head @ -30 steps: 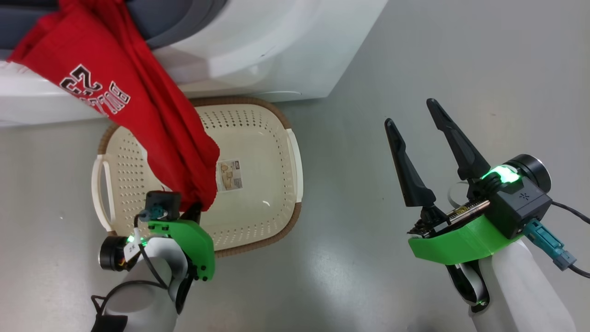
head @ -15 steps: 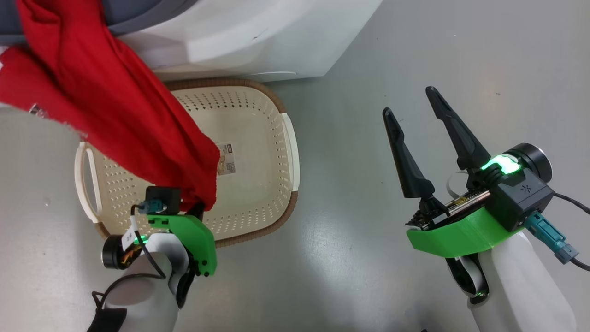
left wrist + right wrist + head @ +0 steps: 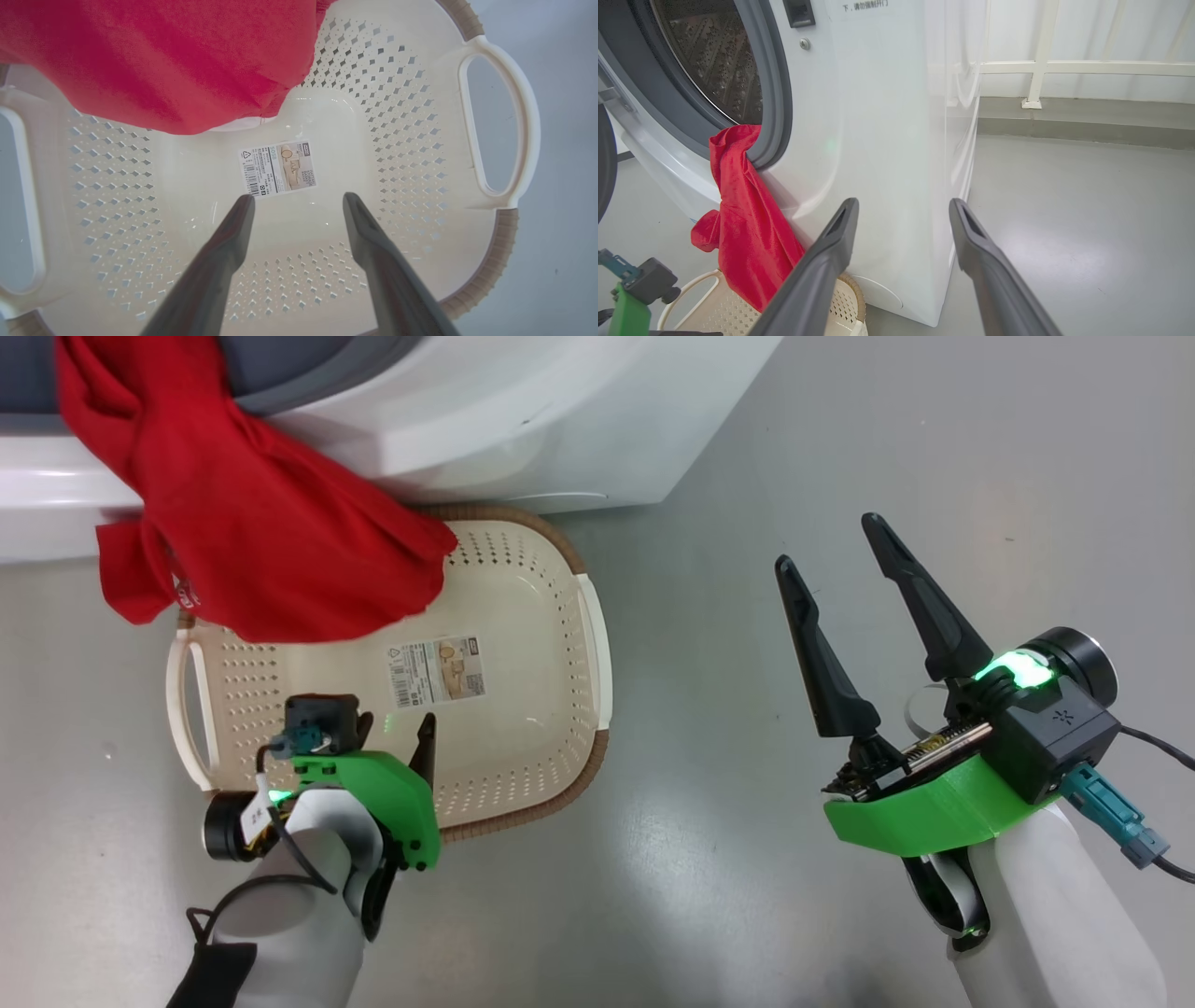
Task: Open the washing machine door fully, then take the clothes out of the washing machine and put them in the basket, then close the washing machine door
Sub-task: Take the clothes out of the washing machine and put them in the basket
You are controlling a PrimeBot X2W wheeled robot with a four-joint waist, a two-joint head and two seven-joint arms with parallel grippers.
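A smooth grey floor (image 3: pixel 728 616) with a soft sheen carries the white washing machine (image 3: pixel 560 420). The cream basket (image 3: pixel 532 616) with its brown rim sits just beside the machine's front lower edge.

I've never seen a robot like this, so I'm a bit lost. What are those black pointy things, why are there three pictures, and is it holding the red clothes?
Those black pointy things are the robot's fingers. Each arm ends in a gripper with two of them, a bit like tongs. One picture comes from a camera on its head, looking down. The other two come from cameras on its wrists, looking along the fingers. The left gripper is open above the basket, which sits on the floor, and it holds nothing. The right gripper is open and empty too. The red clothes hang out of the washing machine and drape down over the basket.
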